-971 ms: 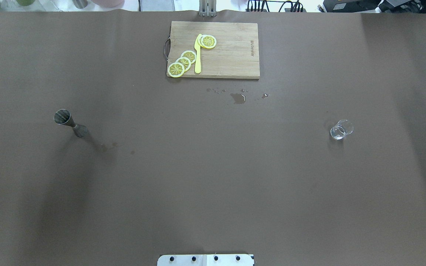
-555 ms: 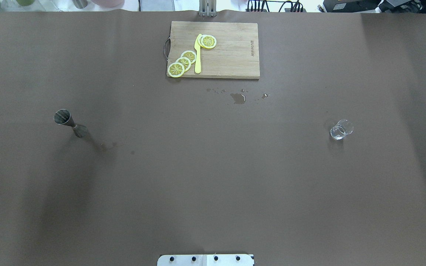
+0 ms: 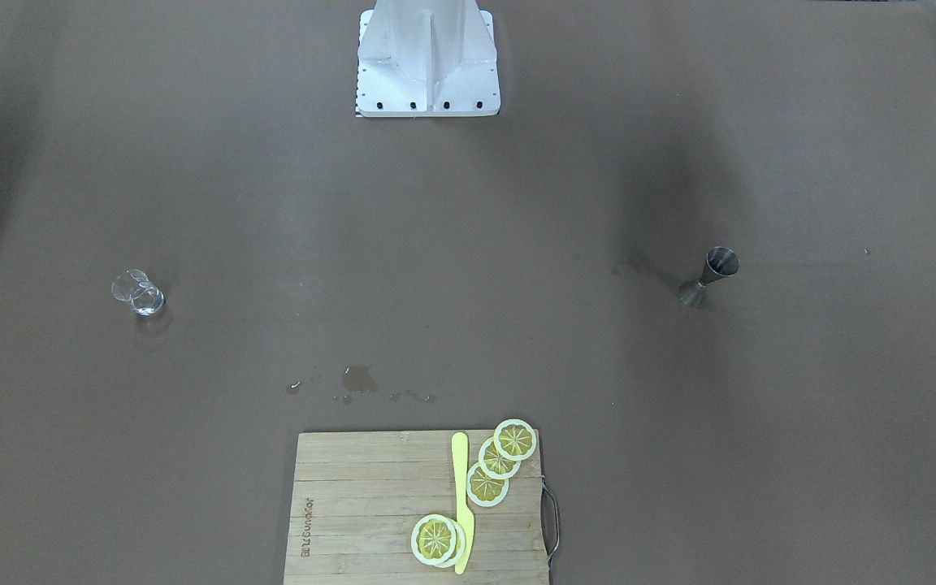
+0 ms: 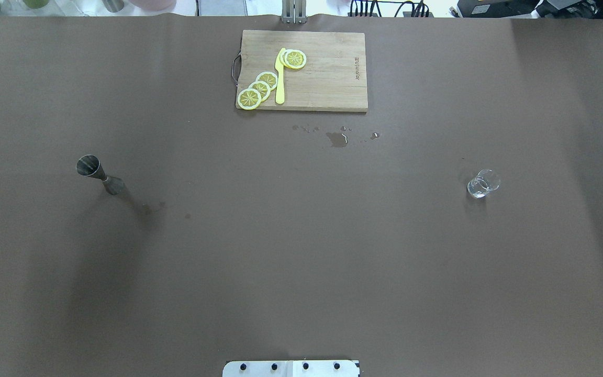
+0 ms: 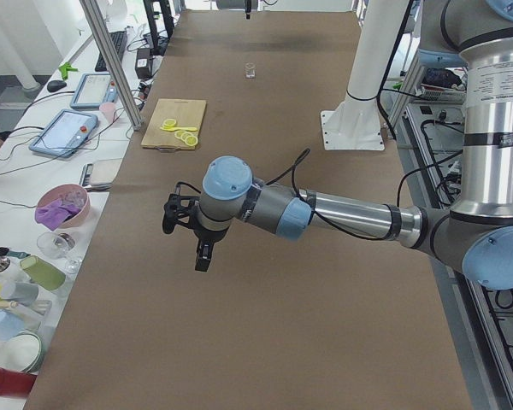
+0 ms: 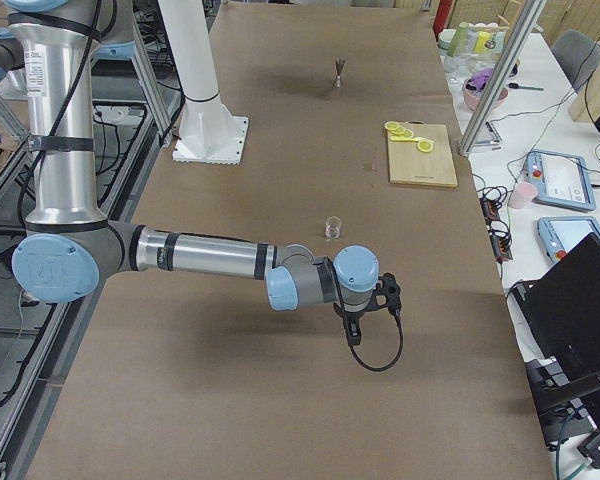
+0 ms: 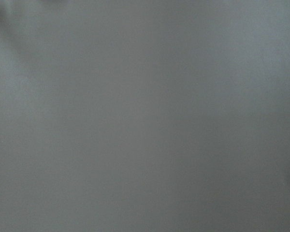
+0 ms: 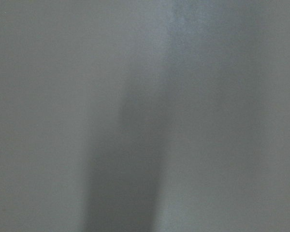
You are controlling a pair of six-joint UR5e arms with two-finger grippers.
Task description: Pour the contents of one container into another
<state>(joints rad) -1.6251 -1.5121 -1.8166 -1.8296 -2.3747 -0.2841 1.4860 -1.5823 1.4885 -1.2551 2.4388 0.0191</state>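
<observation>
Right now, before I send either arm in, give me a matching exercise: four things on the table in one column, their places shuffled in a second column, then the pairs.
Things:
1. metal jigger
2. small clear glass
3. yellow knife
4. wet spill

Places:
A. lying on the cutting board, beside lemon slices
B. standing on the robot's right side of the table
C. on the bare cover, just off the board's edge nearest the robot
D. standing on the robot's left side of the table

Pairs: 1-D, 2-B, 3-A, 4-C.
</observation>
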